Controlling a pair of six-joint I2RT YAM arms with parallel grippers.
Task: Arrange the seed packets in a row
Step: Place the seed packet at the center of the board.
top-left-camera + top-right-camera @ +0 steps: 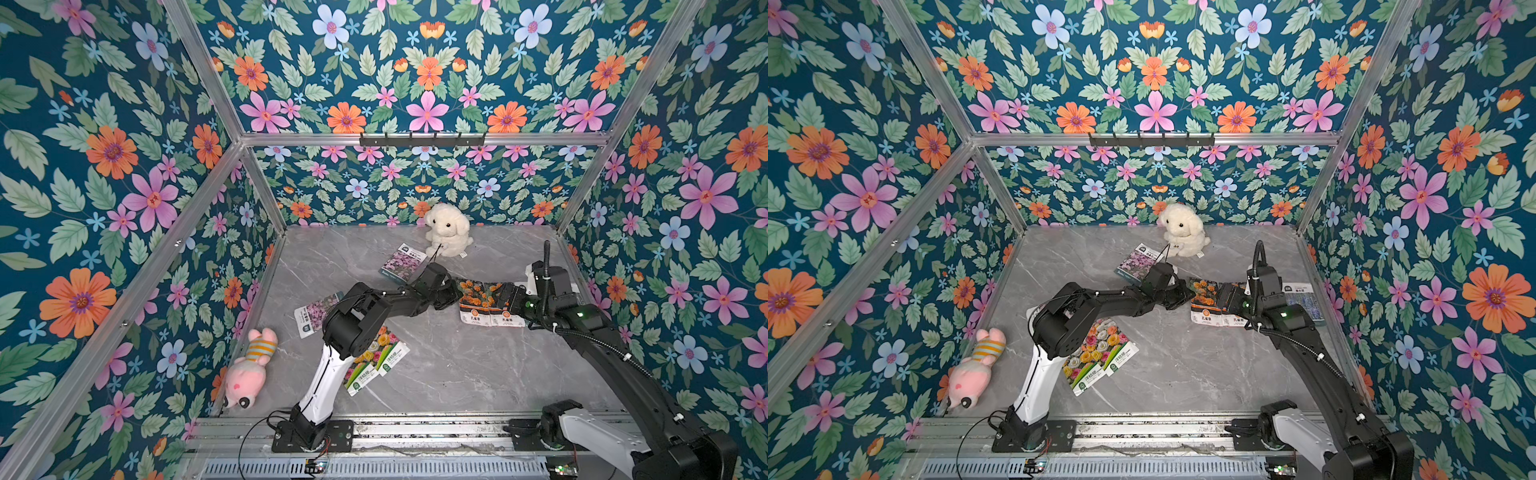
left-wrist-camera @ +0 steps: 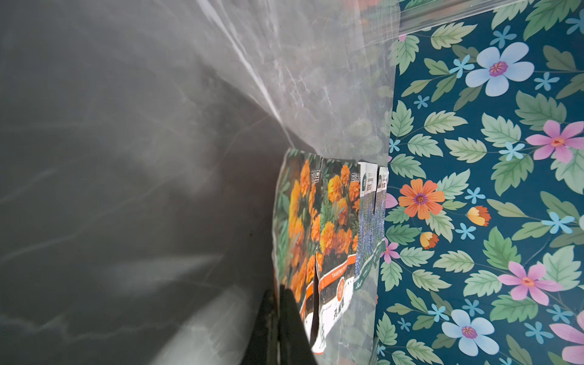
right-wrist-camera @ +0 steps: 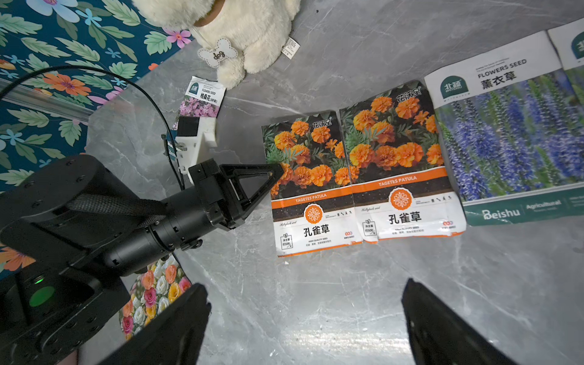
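Two orange marigold seed packets [image 3: 313, 183] [image 3: 401, 164] lie side by side on the grey marble table, with two lavender packets [image 3: 505, 126] [image 3: 572, 47] to their right. My left gripper [image 3: 278, 170] is shut on the left marigold packet's left edge [image 2: 300, 221]. My right gripper [image 3: 306, 284] hangs open above the table just in front of the marigold packets [image 1: 478, 303]. A pink-purple packet [image 1: 401, 262] lies by the dog, another [image 1: 316, 311] under the left arm. Two multicolour packets [image 1: 374, 357] lie near the left arm's base.
A white plush dog [image 1: 446, 228] sits at the back wall. A pink plush toy [image 1: 249, 370] lies at the front left. Floral walls [image 2: 474, 189] close in the table on three sides, and the lavender packets [image 1: 1304, 299] lie close to the right wall.
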